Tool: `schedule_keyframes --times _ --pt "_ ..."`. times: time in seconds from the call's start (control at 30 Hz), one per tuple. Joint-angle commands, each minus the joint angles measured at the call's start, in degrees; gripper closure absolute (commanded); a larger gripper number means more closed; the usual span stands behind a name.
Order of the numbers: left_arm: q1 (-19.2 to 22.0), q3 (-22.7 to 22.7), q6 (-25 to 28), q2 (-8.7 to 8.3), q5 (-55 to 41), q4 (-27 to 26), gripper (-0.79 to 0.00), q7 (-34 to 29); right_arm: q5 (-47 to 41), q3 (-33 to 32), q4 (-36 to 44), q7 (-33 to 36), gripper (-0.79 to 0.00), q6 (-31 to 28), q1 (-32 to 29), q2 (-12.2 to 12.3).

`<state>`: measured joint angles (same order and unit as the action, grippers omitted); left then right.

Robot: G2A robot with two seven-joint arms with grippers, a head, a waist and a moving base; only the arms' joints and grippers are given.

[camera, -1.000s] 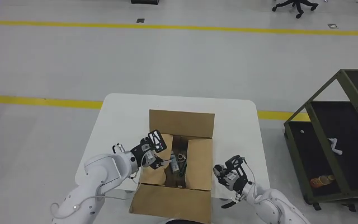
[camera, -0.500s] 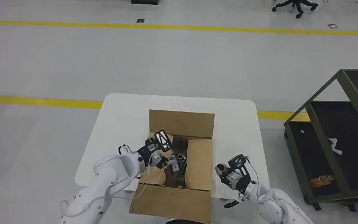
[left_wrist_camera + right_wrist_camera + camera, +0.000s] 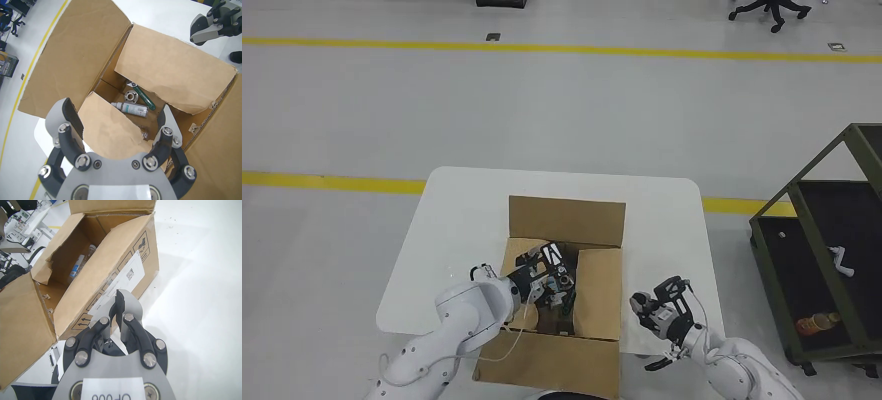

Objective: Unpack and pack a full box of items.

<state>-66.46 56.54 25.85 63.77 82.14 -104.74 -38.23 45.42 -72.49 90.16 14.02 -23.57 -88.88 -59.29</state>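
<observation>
An open cardboard box (image 3: 592, 222) stands on the white table (image 3: 457, 235), its front and back flaps folded out and its side flaps leaning inward. At its bottom lie a green-handled wrench (image 3: 144, 97), a metal flange (image 3: 131, 96) and a small labelled bottle (image 3: 133, 109). A clear plastic bottle (image 3: 81, 262) rests against an inner wall. My left gripper (image 3: 115, 109) hangs open over the box's opening (image 3: 547, 265), above a torn inner flap (image 3: 109, 128), with nothing between its fingers. My right gripper (image 3: 118, 300) is shut and empty, just outside the box's labelled side wall (image 3: 662, 305).
A dark green cart (image 3: 817, 250) stands on the floor to the right of the table, with a bottle (image 3: 817, 322) in it. Bare table surface lies left and behind the box. Yellow lines cross the floor beyond.
The left arm has swung rightwards from the box's left flap to over the opening. The right gripper has barely shifted.
</observation>
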Motion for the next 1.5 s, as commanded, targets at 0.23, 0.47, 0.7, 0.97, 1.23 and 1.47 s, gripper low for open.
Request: schedule_keyframes --times 0.23,0.47,0.7,0.97,1.23,1.47 --pt "-0.62 -0.05 -1.33 0.11 -0.54 0.18 -0.785 1.24 -0.54 0.55 -0.8 0.6 0.0 -1.5 1.06 -0.22" --pt "-0.32 -3.82 -6.18 1.08 4.01 0.93 -0.785 -2.44 -0.47 0.19 -1.14 0.57 0.0 -2.14 0.97 -0.23" --pt "1.74 -9.08 -11.92 2.73 11.05 2.97 -0.785 -12.78 -0.52 -0.96 -1.32 0.6 0.0 -2.96 0.51 -0.07" --pt "4.07 -15.65 -17.24 5.18 20.51 5.95 -0.785 -18.81 -0.58 -1.31 -1.57 0.46 0.0 -3.62 0.46 -0.08" --pt "5.46 -18.4 -18.29 7.1 25.67 10.26 -0.785 -20.63 -0.95 -1.72 -1.86 0.28 0.0 -4.15 0.34 -0.1" --pt "5.17 -18.58 -17.88 8.08 28.71 11.9 -0.785 -21.67 -1.6 -2.03 -1.89 0.11 0.0 -4.25 -0.22 -0.12"
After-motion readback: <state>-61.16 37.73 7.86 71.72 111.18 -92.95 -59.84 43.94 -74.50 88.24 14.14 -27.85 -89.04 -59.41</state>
